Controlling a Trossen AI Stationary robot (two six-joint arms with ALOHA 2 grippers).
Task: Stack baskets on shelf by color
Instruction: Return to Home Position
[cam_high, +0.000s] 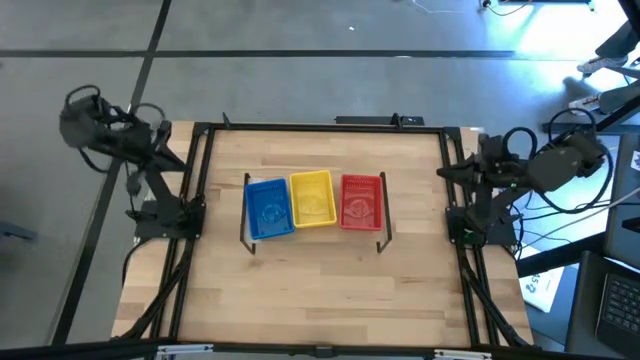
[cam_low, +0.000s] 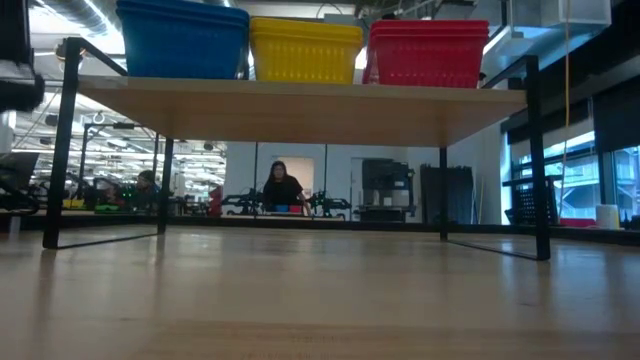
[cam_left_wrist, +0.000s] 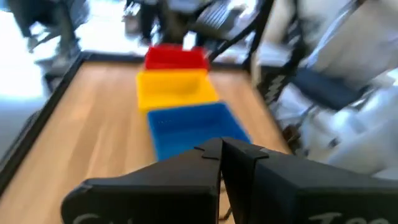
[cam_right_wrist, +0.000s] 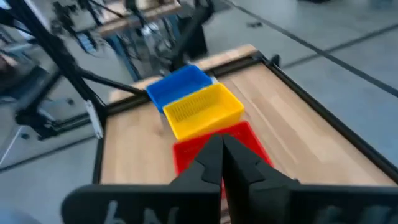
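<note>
On the low wooden shelf (cam_low: 300, 108), which stands at the middle of the table (cam_high: 300, 295) a little nearer its far edge, three groups of mesh baskets sit side by side in a row. The blue baskets (cam_high: 268, 208) take the shelf's left end, the yellow baskets (cam_high: 312, 199) its centre, and the red baskets (cam_high: 361, 201) its right end. They are close neighbours, and each colour keeps its own spot, which is the sorting the task asks for. From table height, layered rims suggest nested piles (how many baskets are in each cannot be read). No loose basket shows on the table.

The left gripper (cam_left_wrist: 221, 146) hangs beyond the table's left edge, fingers pressed together and holding nothing, looking along the row from the blue end. The right gripper (cam_right_wrist: 222, 142) sits at the table's right edge, fingers likewise together and empty, facing the red end. Both arms are folded well apart from the shelf, most likely to park clear of the finished piles. The job looks complete.
</note>
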